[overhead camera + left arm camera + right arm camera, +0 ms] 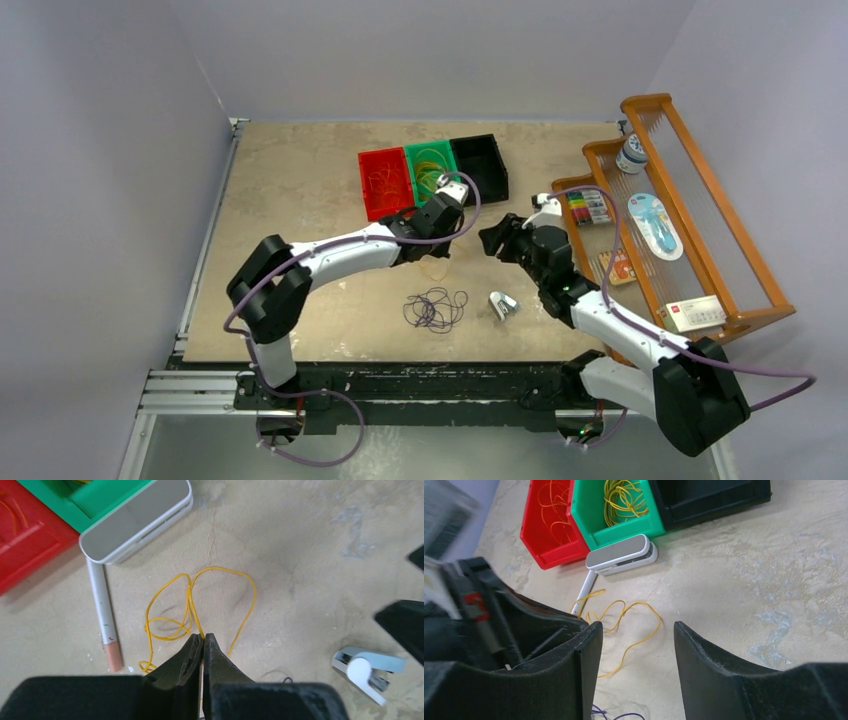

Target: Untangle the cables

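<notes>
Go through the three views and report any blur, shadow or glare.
Top external: even, soft light, no glare; the purple cable reads clearly. Left wrist: the yellow cable is sharp and casts a soft shadow on the table. Right wrist: the upper left corner is smeared, the green bin sharp.

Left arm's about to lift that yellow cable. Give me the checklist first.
1. Left gripper shut on yellow cable: ok, a strand enters the closed tips.
2. Right gripper open and empty: ok.
3. Yellow cable off the white pen: ok, beside it, not touching.
4. Yellow cable free of purple cable: cannot tell, its near end is hidden under the gripper.
5. Green bin open, holding yellow cables: ok.
</notes>
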Tool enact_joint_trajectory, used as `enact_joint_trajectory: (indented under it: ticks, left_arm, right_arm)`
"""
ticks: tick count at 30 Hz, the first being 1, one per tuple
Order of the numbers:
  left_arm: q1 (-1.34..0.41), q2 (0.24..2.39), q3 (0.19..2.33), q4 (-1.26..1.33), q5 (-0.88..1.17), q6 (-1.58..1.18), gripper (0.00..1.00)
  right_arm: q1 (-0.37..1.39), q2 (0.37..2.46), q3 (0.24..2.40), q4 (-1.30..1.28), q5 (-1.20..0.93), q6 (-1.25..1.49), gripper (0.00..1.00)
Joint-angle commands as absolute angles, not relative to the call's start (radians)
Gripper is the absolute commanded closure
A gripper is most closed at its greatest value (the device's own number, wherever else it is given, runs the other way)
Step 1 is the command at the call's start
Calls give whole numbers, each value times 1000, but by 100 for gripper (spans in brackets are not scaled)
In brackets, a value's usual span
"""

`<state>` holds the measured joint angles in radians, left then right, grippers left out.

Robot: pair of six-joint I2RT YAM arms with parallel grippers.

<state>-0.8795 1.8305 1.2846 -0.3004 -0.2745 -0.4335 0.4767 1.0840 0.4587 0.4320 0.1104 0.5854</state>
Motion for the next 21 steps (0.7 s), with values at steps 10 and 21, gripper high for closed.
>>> enact_joint_trajectory:
  ticks: [10, 21]
  left_arm:
    - [-873, 1592, 1403, -383, -341, -387, 100]
    - [-843, 1484, 1446, -421, -336, -370, 100]
  right_arm:
    - [474, 1051, 424, 615, 75, 538, 42]
    - [473, 1080, 457, 690, -113, 402, 40]
